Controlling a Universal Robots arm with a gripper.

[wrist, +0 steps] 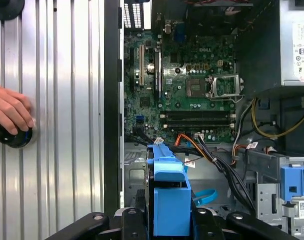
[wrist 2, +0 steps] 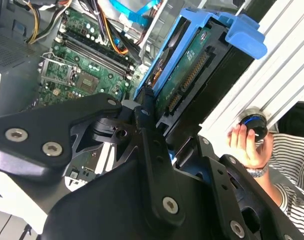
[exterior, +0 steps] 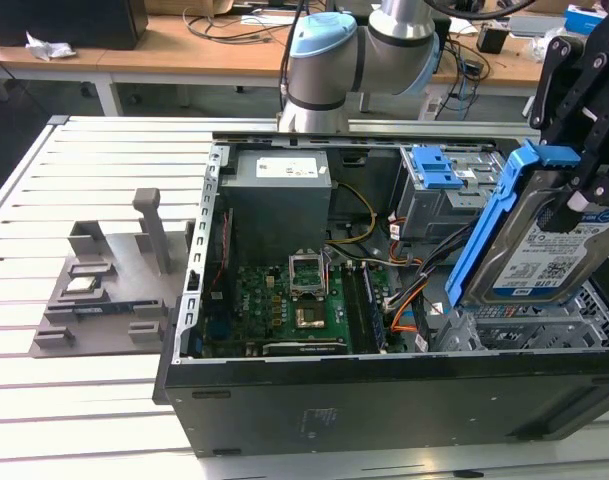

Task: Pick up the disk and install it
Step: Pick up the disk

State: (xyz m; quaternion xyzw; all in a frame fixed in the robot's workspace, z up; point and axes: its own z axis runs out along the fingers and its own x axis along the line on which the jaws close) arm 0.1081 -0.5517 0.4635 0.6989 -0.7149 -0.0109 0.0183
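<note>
— Where's the disk [exterior: 544, 250]?
— Three o'clock in the exterior view, tilted above the open case [exterior: 384, 405], with the fingers [exterior: 556, 215] pinching it.
— Any risk?
— At that tilt, its blue frame could snag the cables [exterior: 416, 300] or jam.

The disk [wrist: 169, 200], in its blue frame, sits squeezed between the black fingers [wrist: 133, 224] of the gripper [wrist: 169, 226]. Past it lies an open computer case [wrist: 113, 100] with a green board [wrist: 191, 85] inside. Orange and black wires [wrist: 216, 155] run over it. Near the disk is a grey cage [wrist: 269, 197] with a blue latch [wrist: 294, 182]. Beside the case, a person's hand [wrist: 12, 112] rests on a black knob [wrist: 13, 139] on the ribbed metal table [wrist: 67, 100].
</note>
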